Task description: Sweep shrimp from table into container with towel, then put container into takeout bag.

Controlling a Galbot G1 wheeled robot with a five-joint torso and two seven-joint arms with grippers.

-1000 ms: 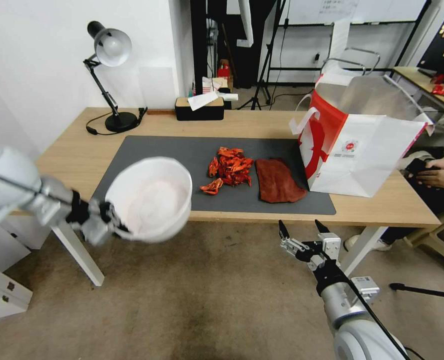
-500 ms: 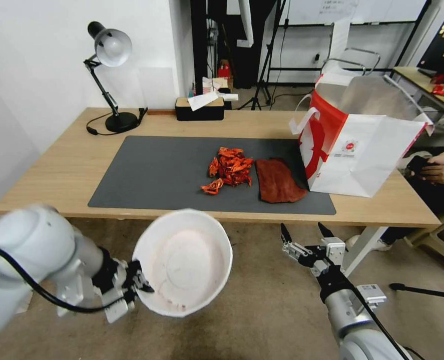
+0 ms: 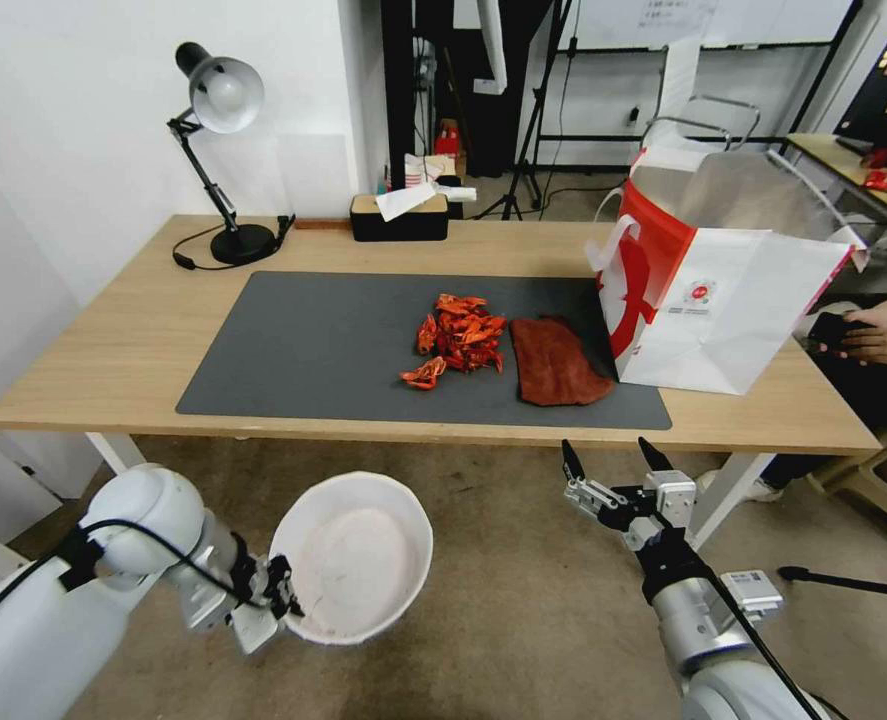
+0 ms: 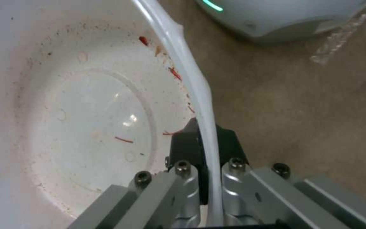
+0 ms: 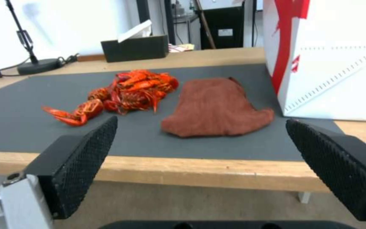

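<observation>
Lowered since the earlier frames, the container (image 3: 351, 556) now hangs below the table (image 3: 143, 330) edge, lower left of frame

Left gripper (image 3: 268, 592) pinches its rim, mouth up to catch; right gripper (image 3: 613, 463) waits spread wide, lower right, clear floor around; shrimp (image 3: 458, 335) and towel (image 3: 555, 362) lie mid-frame near the front edge

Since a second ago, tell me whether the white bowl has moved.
Yes. The left gripper, clamped on the rim, has carried the container from above the table's near edge down towards the robot, now below the edge.
</observation>
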